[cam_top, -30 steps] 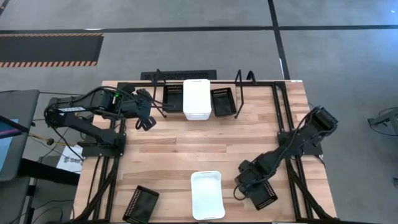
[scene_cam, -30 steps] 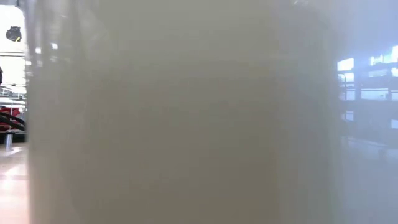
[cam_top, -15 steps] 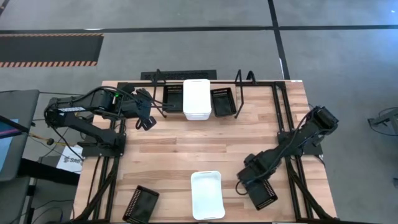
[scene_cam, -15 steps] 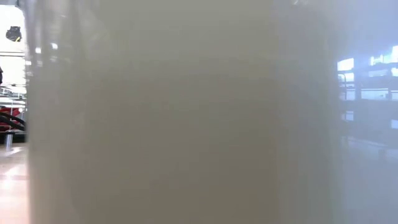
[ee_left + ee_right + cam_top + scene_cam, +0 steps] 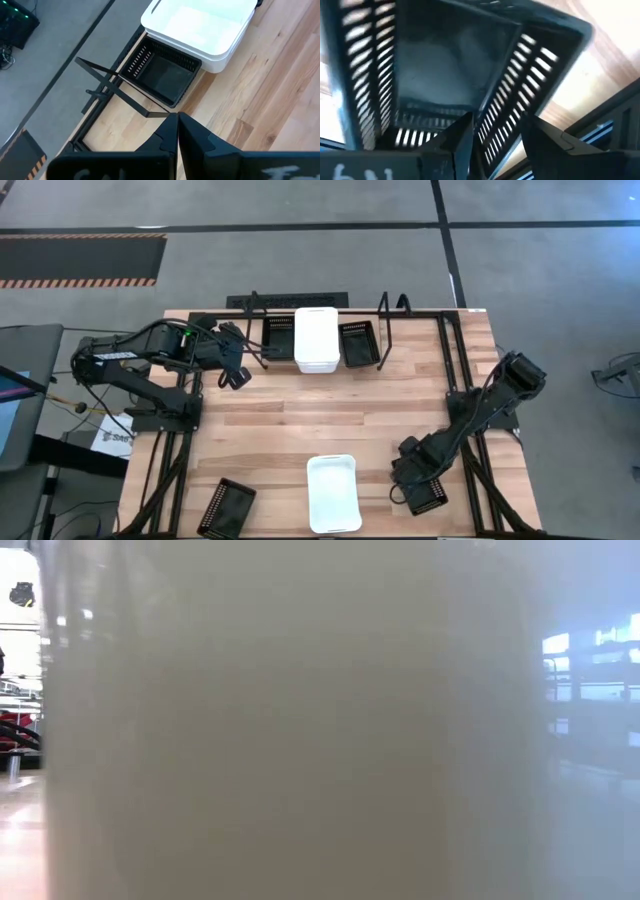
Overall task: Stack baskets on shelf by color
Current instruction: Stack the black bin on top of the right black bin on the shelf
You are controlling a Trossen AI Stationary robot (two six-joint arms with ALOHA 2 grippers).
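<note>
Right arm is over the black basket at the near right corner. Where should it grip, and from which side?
Take the black basket by one slotted side wall, from above. It sits upright and open-topped, so one finger can go inside and one outside. The right gripper is open and straddles that wall.

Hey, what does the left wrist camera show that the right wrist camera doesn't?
Only the left wrist view shows a white basket, the shelf's wire frame and the shut left pincer. Only the right wrist view shows the open right pincer straddling a black basket's wall. Both show a black slotted basket, though different ones, on the wood table.
</note>
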